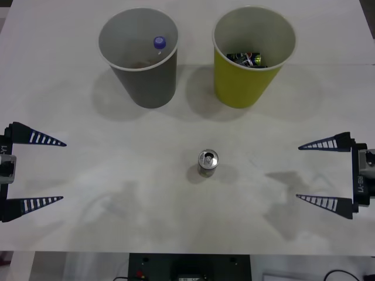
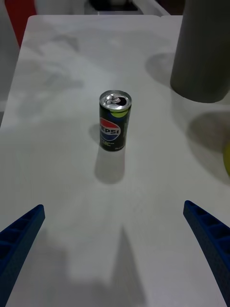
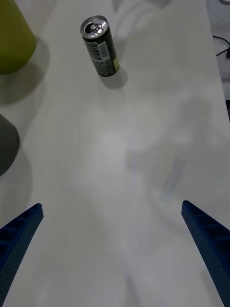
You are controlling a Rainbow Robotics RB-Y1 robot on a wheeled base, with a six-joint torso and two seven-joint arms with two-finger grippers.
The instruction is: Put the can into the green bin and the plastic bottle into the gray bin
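Note:
The can (image 1: 208,163) stands upright in the middle of the white table, dark with a silver top and a red-white-blue logo (image 2: 115,122) (image 3: 100,45). At the back left stands the gray bin (image 1: 149,82) (image 2: 201,53) (image 3: 5,144); inside it lies the plastic bottle (image 1: 159,42), its blue-purple cap showing. The green bin (image 1: 243,85) (image 3: 12,38) (image 2: 226,160) is at the back right. My left gripper (image 1: 62,171) (image 3: 112,205) hovers open at the table's left side. My right gripper (image 1: 299,172) (image 2: 113,206) is open at the right side. Both are well apart from the can.
A second dark can with green marks (image 1: 246,58) lies inside the green bin. The table's front edge (image 1: 187,253) runs close below the grippers. Bare tabletop (image 1: 135,175) lies between each gripper and the standing can.

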